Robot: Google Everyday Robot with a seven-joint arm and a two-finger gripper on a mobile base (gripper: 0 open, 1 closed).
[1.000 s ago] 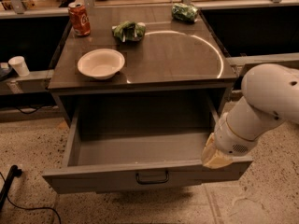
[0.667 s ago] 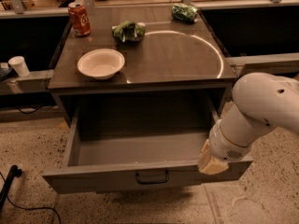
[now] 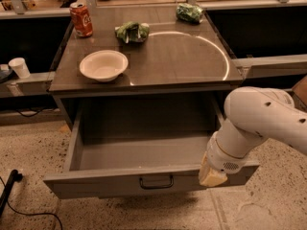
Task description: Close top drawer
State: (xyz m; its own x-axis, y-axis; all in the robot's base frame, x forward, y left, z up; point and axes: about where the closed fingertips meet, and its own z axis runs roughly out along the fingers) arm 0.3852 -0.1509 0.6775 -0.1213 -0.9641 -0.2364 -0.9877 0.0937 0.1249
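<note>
The top drawer (image 3: 110, 181) is a wide grey metal drawer. It stands pulled far out from under the counter, and its deep box is empty. Its flat front carries a small black bail handle (image 3: 156, 182) at the centre. My gripper (image 3: 211, 177) is at the end of the white arm (image 3: 259, 123), which comes in from the right. It hangs down over the right part of the drawer front, to the right of the handle. Its white body and tan tip show.
On the brown counter (image 3: 182, 61) above the drawer are a white bowl (image 3: 103, 65), a red soda can (image 3: 81, 20) and two green snack bags (image 3: 132, 32) (image 3: 189, 13). A white cup (image 3: 19, 67) stands on a ledge at left. A black cable (image 3: 9, 190) lies on the floor at left.
The arm and gripper have moved a little left and down along the drawer's right front. The drawer itself has not visibly moved.
</note>
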